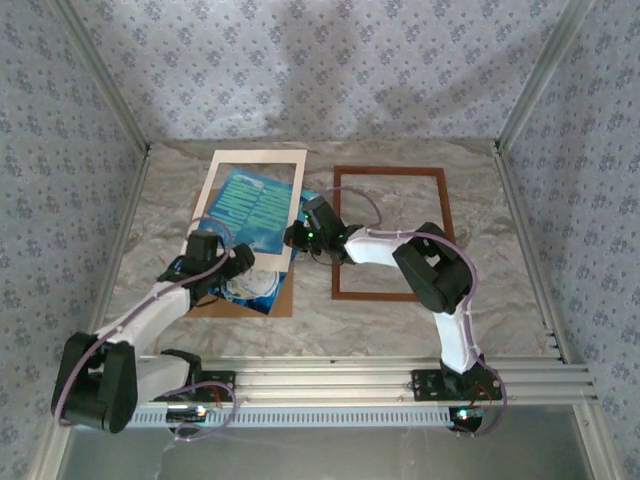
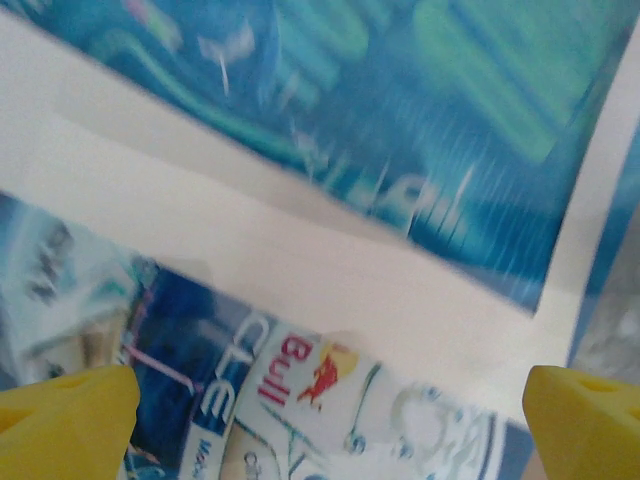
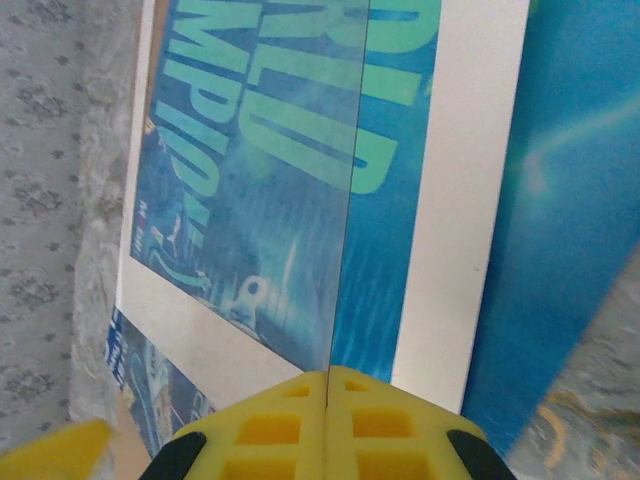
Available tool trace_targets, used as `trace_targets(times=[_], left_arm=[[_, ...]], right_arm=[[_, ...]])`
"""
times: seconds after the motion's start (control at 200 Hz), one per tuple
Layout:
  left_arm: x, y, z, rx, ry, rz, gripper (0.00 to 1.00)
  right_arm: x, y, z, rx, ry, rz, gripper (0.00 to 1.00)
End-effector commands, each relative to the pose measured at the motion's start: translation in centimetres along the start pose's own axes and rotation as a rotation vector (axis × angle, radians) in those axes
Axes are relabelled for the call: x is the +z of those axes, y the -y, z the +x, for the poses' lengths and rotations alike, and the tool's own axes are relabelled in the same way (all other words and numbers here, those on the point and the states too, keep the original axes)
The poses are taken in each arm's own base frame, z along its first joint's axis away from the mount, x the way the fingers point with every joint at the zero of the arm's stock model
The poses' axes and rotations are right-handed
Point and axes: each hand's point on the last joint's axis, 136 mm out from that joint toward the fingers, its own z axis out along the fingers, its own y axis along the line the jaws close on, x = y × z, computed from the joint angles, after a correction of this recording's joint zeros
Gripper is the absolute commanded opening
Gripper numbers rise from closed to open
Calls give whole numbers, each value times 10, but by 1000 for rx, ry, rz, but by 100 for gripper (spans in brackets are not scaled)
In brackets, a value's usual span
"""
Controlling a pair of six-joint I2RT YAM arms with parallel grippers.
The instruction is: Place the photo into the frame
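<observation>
Step reads as freeing the photo from under the mat: your right gripper is pinched shut at its edge, your left gripper is spread wide above; next, you likely carry the photo to the frame.

The photo is a blue-and-teal printed sheet with pale green and white lettering. It lies on the left half of the table, beneath a cream-white mat. Its middle shows through the mat's opening. Its near end, bearing a white helmet-like graphic with red lettering, protrudes past the mat's near edge. A blue strip shows beyond the mat's right edge. The frame, of thin dark reddish-brown wood, lies flat right of centre, apart from the photo, with bare table visible inside it.
</observation>
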Motion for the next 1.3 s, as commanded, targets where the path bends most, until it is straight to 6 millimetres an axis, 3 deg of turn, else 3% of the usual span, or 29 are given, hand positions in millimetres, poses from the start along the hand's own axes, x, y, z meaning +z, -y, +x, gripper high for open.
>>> trace_targets(times=[0.0,0.11,0.215,0.465,0.565,0.73,0.999,1.129,1.294], left_arm=[[-22,-1,-39,-44,120,-9,99],[-28,-3,-60,-77,184,0,99],[-23,-5,-65,-80,188,-14,99],[4,-20,-49,-83,109,-74,99],[8,-25,-46,-78,100,-88,99],[8,-30,-47,-64,106,-103,99],[14,-36,-43,-63,88,-123,99],[19,-25,-41,-60,60,-65,98],[25,16,-31,-50,8,94,98]], right_arm=[[-26,-11,1,-76,-50,33,0],[-37,-7,7,-72,-107,47,0],[-47,-4,8,-33,-142,43,0],[-56,-11,11,79,-240,-11,0],[-63,1,17,34,-306,78,0],[-83,23,7,3,-322,137,0],[-118,39,-3,-37,-273,179,0],[-131,55,-5,-26,-223,196,0],[-152,83,3,-55,-177,248,0]])
